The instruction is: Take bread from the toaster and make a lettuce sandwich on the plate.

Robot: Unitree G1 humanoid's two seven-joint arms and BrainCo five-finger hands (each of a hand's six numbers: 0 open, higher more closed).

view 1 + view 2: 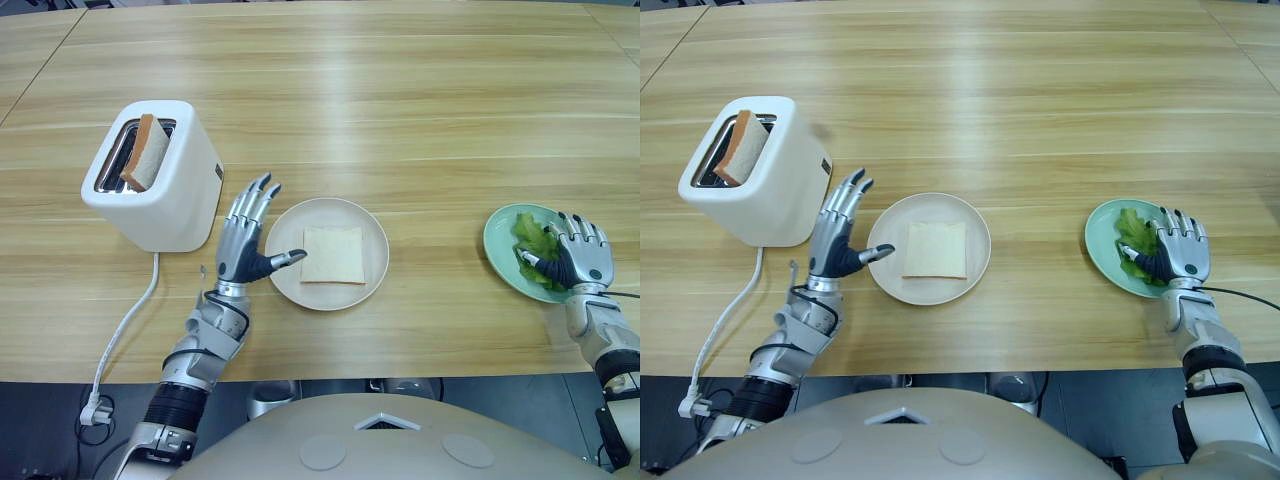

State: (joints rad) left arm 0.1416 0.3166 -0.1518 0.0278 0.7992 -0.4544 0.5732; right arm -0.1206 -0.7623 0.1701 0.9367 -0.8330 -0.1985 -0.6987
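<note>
Left eye view: I see the white toaster (160,190) near the left edge of the tabletop (400,100) with one bread slice (147,152) standing tilted in its slot. The left hand (243,245) sits between it and the cream plate (285,235), fingers spread and holding nothing, thumb tip at the plate's rim, and a second slice (333,254) lies flat on that plate, near its middle. Right eye view: toward the front right corner, the right hand (1180,255) rests over the green plate (1098,240), on the lettuce (1132,232); I cannot tell whether it grips.
</note>
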